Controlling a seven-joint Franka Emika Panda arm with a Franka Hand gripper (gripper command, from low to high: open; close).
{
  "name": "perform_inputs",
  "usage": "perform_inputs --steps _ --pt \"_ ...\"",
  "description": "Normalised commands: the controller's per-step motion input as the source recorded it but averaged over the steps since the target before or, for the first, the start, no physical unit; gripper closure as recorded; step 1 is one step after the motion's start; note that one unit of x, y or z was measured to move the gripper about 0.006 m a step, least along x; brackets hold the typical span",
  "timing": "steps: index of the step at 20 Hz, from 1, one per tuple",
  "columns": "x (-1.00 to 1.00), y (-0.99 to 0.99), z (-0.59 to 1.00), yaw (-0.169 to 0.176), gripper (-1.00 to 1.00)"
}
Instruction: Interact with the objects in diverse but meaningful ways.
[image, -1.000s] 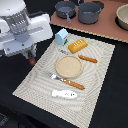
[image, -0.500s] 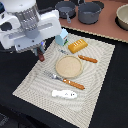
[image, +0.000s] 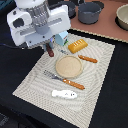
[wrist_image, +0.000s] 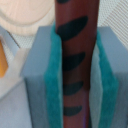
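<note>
Gripper (wrist_image: 75, 70) is closed on a thin red-brown sausage (wrist_image: 76, 55) with dark scorch marks; in the wrist view the sausage runs lengthwise between the two teal pads (wrist_image: 52, 82), which press against it on both sides. In the exterior view the lower end of the sausage (image: 50, 50) pokes out beneath the white arm body, over the far-left part of the striped placemat (image: 35, 82) as that view shows it; whether its tip touches the mat cannot be told.

Pale blue-white carton (image: 62, 38) stands just beside the held sausage, partly hidden by the arm. Golden scored bread loaf (image: 78, 46) lies on the mat just to the exterior view's right of the carton. A round tan plate (image: 68, 66) sits near the middle of the mat; its pale rim also shows in a corner of the wrist view (wrist_image: 22, 17). The orange handle of a metal utensil lies just off the plate's right side in the exterior view. A fork with an orange handle (image: 64, 80) lies on the near side of the plate. Small white speckled piece (image: 65, 93) lies nearer the camera than the fork, apart from it.

Grey saucepan (image: 90, 12) sits on the brown tabletop beyond the mat, well apart from the gripper
</note>
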Motion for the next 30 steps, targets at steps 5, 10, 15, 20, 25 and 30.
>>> perform_inputs --steps 5,10,15,20,25,30 --pt "0.88 0.06 0.22 -0.047 1.00" --pt "0.88 0.03 0.14 -0.048 1.00" --pt "0.88 0.03 0.12 -0.052 1.00" --pt "0.87 0.05 0.06 -0.054 1.00" --pt "0.86 0.13 0.01 -0.051 1.00" --pt "0.83 0.20 0.00 -0.044 1.00"
